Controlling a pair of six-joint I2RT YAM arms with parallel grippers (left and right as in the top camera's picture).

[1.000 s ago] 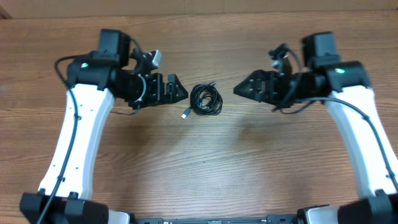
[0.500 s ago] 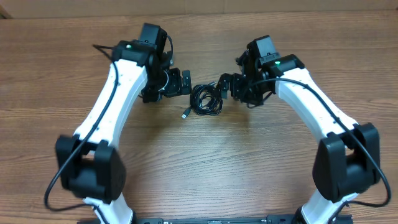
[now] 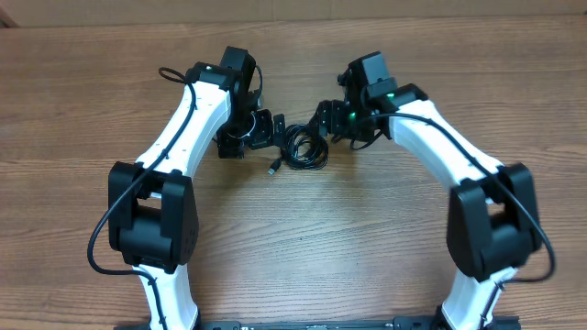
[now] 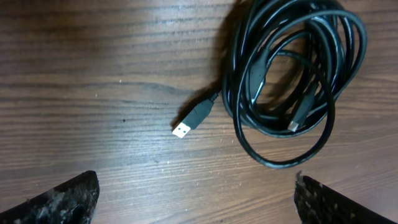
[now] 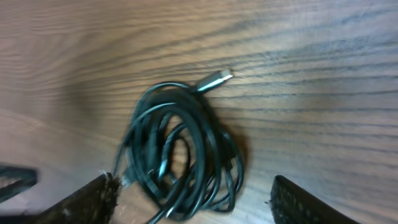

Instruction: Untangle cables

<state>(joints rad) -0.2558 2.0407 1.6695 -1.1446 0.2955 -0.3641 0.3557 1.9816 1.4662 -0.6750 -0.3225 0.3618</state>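
Cables point(image 3: 304, 147): one small black coil of overlapping loops, lying flat on the wooden table point(image 3: 293, 247), between my two claws.

Left claw point(image 3: 269, 131): spread wide, holding nothing, just beside the coil's left edge.

Right claw point(image 3: 327, 120): also spread. In its wrist view the fingers stand on either side of the coil with nothing pinched. That view is blurred.

Risks, as I judge them:
- If a claw closes on the whole bundle instead of one strand, the loops cinch and the tangle tightens.
- My claws sit near each other across the coil, so if both reach in, their fingers could knock together.
- USB plug point(image 4: 189, 122) pokes free at the coil's near-left. A pull elsewhere may drag it back through a loop.

Around: bare wood grain, and no other object near the coil. Nothing stands between either claw and the strands.
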